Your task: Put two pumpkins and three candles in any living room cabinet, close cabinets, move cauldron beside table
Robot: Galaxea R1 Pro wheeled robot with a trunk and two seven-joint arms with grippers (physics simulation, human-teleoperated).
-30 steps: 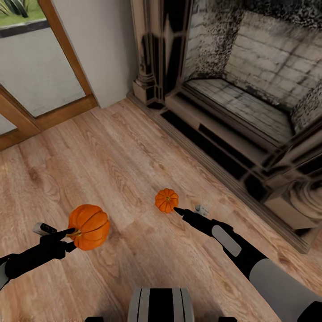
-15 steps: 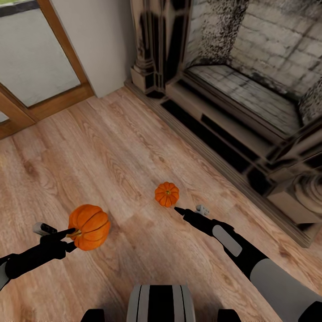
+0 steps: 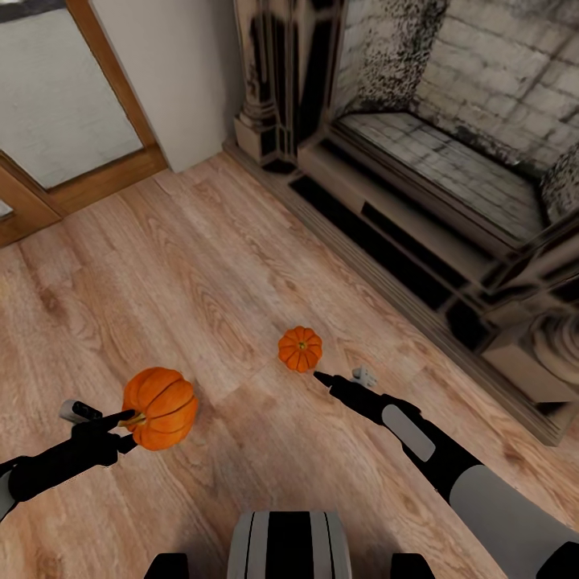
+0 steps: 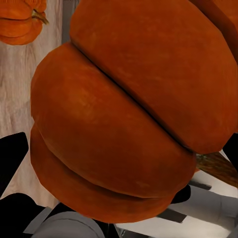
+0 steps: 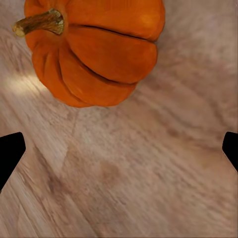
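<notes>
Right claw (image 3: 344, 378): spread wide, empty, hovering just short of the second pumpkin (image 3: 300, 348) on the floor (image 3: 209, 265).
Left claw (image 3: 100, 414): clamped on the held pumpkin (image 3: 161, 406).
Doing it well: probably reach further, straddle the ribs, then squeeze.
Right wrist view: stem (image 5: 39, 22) lying sideways; unreadable from the head.

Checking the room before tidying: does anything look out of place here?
Yes. One pumpkin sits on the bare wooden floor near the fireplace, just ahead of the open right tool. A second pumpkin is held in the left tool.
</notes>
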